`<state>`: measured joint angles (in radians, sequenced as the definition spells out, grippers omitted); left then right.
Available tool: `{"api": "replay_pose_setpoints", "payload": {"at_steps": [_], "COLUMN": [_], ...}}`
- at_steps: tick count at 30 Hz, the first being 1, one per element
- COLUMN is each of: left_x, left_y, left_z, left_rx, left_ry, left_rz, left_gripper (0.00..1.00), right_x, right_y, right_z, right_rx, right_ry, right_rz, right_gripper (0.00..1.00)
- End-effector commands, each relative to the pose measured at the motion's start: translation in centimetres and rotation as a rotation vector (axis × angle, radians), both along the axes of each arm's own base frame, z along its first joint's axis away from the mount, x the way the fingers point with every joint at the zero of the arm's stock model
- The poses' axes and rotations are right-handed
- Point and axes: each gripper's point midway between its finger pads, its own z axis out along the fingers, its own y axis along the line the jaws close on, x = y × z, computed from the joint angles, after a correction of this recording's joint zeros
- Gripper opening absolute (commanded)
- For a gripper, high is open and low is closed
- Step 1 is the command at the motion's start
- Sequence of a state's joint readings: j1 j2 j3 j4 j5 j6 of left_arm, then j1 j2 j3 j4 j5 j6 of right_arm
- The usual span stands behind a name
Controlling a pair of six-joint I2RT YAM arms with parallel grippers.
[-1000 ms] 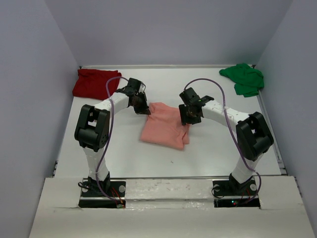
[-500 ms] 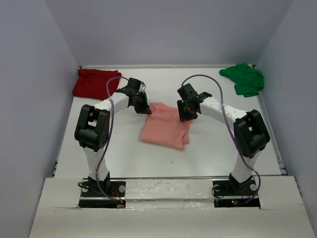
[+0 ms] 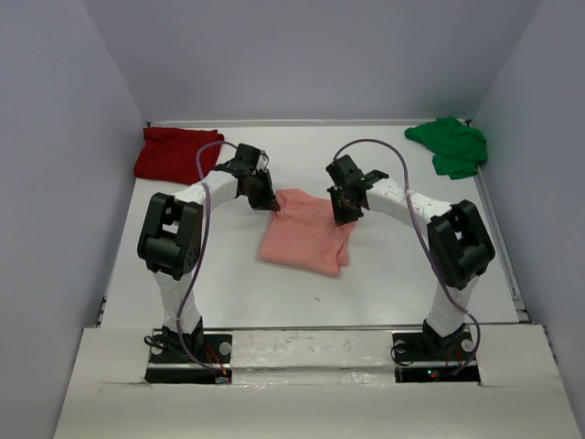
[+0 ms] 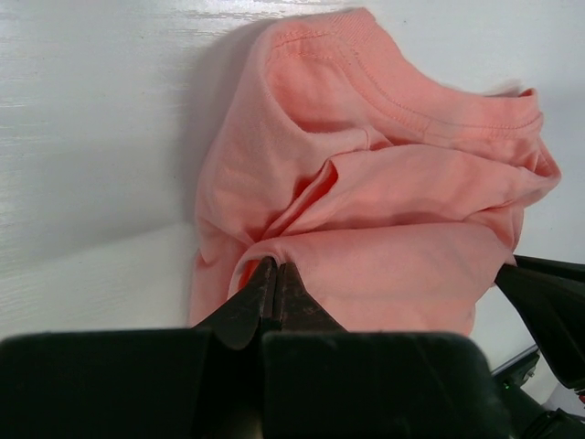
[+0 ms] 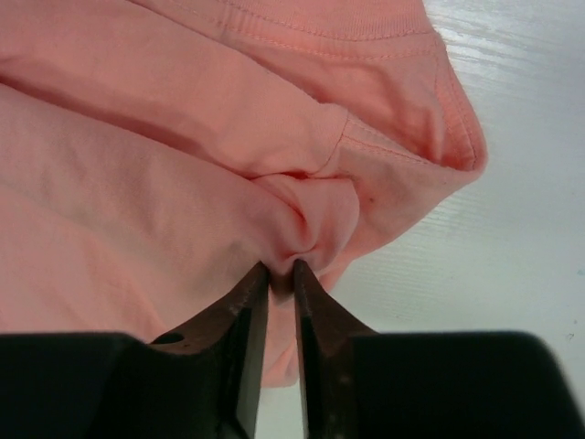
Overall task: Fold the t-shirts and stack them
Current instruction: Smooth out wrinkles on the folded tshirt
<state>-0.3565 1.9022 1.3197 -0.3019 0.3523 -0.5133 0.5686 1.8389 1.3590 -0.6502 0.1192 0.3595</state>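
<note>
- Fingers [image 4: 260, 297] of my left gripper [image 4: 274, 279]: pressed together, with a thin fold of the salmon-pink t-shirt [image 4: 393, 265] nipped right at the tips.
- Fingers [image 5: 242, 320] of my right gripper [image 5: 279, 274]: only a narrow slit between them, and a small pucker of the same shirt is caught at the tips. The bite looks shallow, just a few layers at the very end of the pads.
- Cloth relative to the tips: in both wrist views the shirt spreads away from the tips in bunched folds, with a stitched hem lying beyond each pinch. From above, my left pinch sits at the shirt's far-left corner and my right at its far-right edge. The bulk lies folded into a rough rectangle on the table [image 3: 384, 283] between my arms, on the near side of both pinches.
- Step in hand, as I judge it: hold two far points so the folded shirt can be lifted and shifted or folded further.
- To do it well: seat the right pinch firmly before lifting. Raise both sides together and level, then move them slowly in step. Check that each pinch holds the folded layers together, or the shirt will come unfolded.
- Risk: the shallow right bite may slip under tension.
- Further out: the dark red t-shirt [image 3: 174, 153] lies at the far left and the bright green t-shirt [image 3: 450, 144] at the far right, both well apart from my fingers.
</note>
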Motion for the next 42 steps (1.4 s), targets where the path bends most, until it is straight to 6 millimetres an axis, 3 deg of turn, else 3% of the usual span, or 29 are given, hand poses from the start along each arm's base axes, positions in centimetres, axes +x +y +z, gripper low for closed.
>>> {"api": "replay_pose_setpoints", "payload": {"at_steps": [1, 3, 7, 12, 22, 33, 42], "left_x": [-0.1, -0.2, -0.5, -0.6, -0.5, -0.9, 0.7], "left_y": [-0.4, -0.5, -0.7, -1.7, -3.8, -4.9, -5.4], "left_z": [1.0, 1.2, 2.0, 5.3, 11.2, 12.3, 10.9], "left_rx": [-0.028, -0.03, -0.029, 0.001, 0.037, 0.013, 0.031], "left_ry": [-0.024, -0.028, -0.043, -0.124, -0.25, -0.266, -0.255], "left_rz": [-0.026, -0.026, -0.033, -0.057, -0.101, -0.127, -0.126], "left_gripper": [0.0, 0.0, 0.0, 0.0, 0.0, 0.0, 0.0], "right_x": [0.7, 0.8, 0.9, 0.9, 0.4, 0.2, 0.9], "right_y": [-0.1, -0.5, -1.3, -3.2, -4.8, -5.8, -6.9], "right_z": [0.8, 1.1, 2.0, 3.3, 6.7, 9.9, 10.9], "right_rx": [0.01, -0.001, -0.037, -0.101, -0.178, -0.265, -0.368], "right_ry": [-0.03, -0.043, -0.062, -0.104, -0.193, -0.263, -0.303], "right_rz": [-0.016, -0.028, -0.047, -0.114, -0.165, -0.207, -0.237], "right_gripper": [0.12, 0.0, 0.0, 0.0, 0.0, 0.0, 0.0]}}
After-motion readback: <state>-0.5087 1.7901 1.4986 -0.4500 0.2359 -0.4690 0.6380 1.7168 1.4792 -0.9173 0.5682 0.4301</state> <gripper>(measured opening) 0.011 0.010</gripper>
